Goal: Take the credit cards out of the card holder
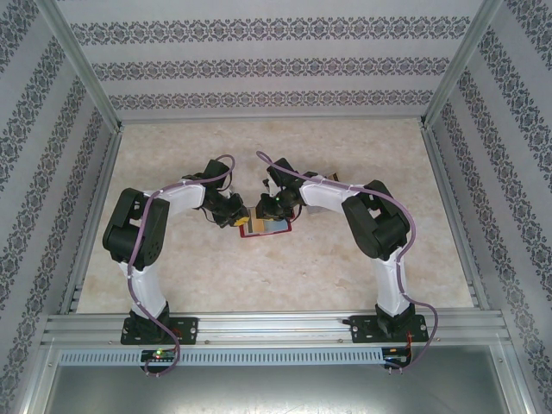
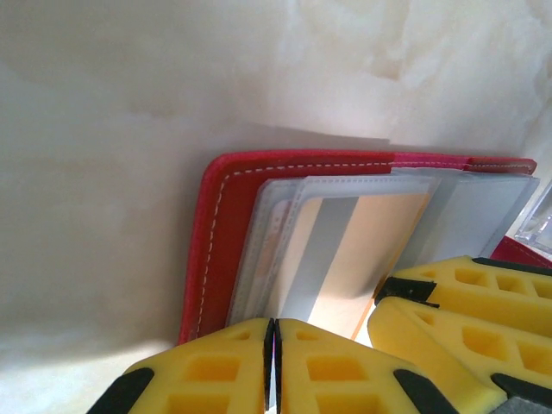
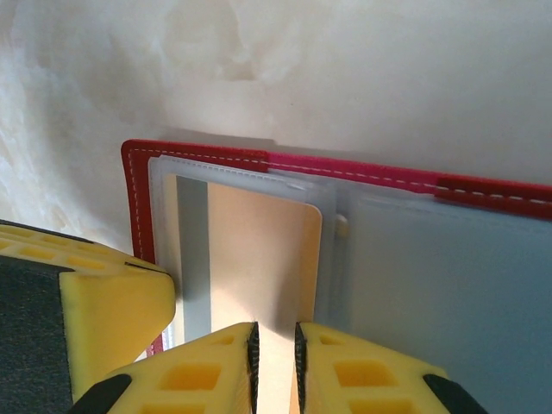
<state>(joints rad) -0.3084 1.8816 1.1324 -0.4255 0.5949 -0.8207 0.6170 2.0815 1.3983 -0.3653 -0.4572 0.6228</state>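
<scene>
At the middle of the marbled table (image 1: 302, 276), the card holder (image 1: 259, 234) lay open and flat, red cover down, with both arms bent inward over it. From above, the left gripper (image 1: 235, 216) sat over the holder's left edge and the right gripper (image 1: 272, 207) just beside it, over the middle.

Seen from the left wrist, the card holder (image 2: 216, 224) showed a red border with white stitching and a stack of clear plastic sleeves (image 2: 483, 216) fanned across it. The left gripper (image 2: 274, 362) had its yellow fingers pressed together, only a hairline between them, at the near edge of the sleeves; whether any plastic was caught there could not be told. The right gripper (image 2: 388, 297) reached in from the right, its tips at the corner of the tan credit card (image 2: 362, 250).

On the right wrist view, the right gripper (image 3: 274, 358) was closed to a narrow slit on the near edge of the tan credit card (image 3: 259, 259), which carried a grey stripe and sat partly inside its sleeve
</scene>
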